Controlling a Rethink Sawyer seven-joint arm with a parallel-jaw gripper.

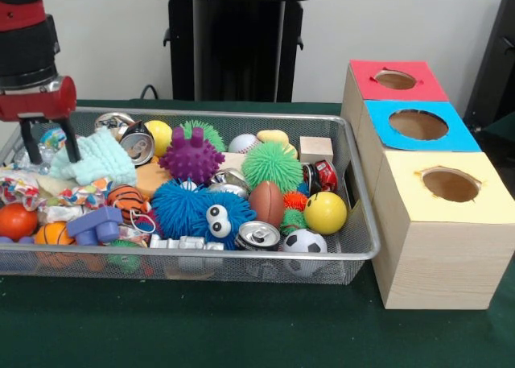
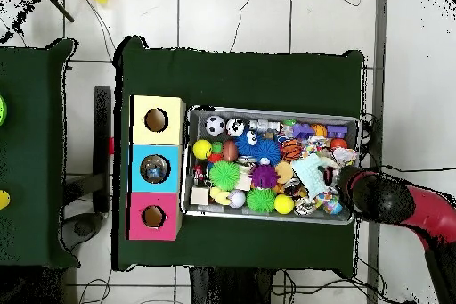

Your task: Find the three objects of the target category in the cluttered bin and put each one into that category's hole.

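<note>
My gripper (image 1: 50, 152) hangs over the bin's left end in the front view, open, its two black fingers (image 1: 29, 142) spread apart. A small multicoloured ball (image 1: 53, 137) shows behind the gap, and a teal knitted cloth (image 1: 100, 159) lies against the right finger. The wire bin (image 1: 241, 115) is packed: a crushed can (image 1: 137, 142), another can (image 1: 257, 236), a yellow ball (image 1: 325, 212), a soccer ball (image 1: 304, 241), a brown football (image 1: 266, 203), a purple spiky toy (image 1: 191, 157) and a blue furry toy with eyes (image 1: 189, 208). In the overhead view the arm (image 2: 392, 201) covers the gripper.
Three wooden boxes with holes stand beside the bin: red top (image 1: 366, 74), blue top (image 1: 463, 134), yellow top (image 1: 402, 199). In the overhead view something grey shows inside the blue box (image 2: 138, 168). A green cloth (image 1: 241, 328) covers the table.
</note>
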